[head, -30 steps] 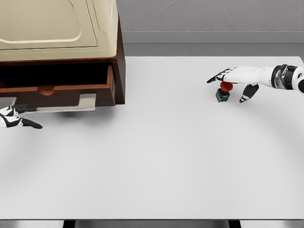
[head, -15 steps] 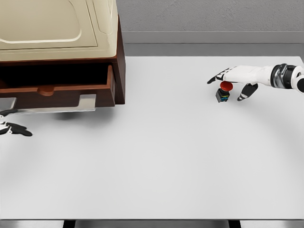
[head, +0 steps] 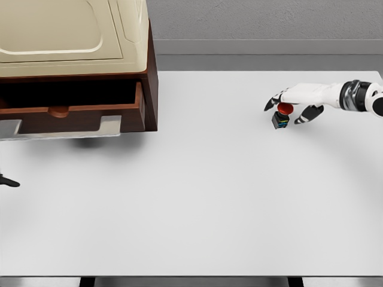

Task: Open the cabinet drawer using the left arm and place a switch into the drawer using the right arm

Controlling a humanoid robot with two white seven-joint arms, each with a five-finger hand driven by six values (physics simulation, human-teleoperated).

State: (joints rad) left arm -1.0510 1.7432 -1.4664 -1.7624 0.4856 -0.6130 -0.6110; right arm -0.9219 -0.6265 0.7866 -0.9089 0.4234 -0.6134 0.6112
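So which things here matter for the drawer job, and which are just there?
Job:
- cabinet
- open drawer
- switch, red-capped, on the table
- right hand, fingers curling around the switch
- left hand, only fingertips showing at the left edge

Just there:
- white table
- grey wall

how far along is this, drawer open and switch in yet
Done: the drawer stands pulled out of the cabinet. In hand: the right robot hand is over the switch on the table, fingers spread, no grasp yet. Left: grasp it, carry it over, drop it in.
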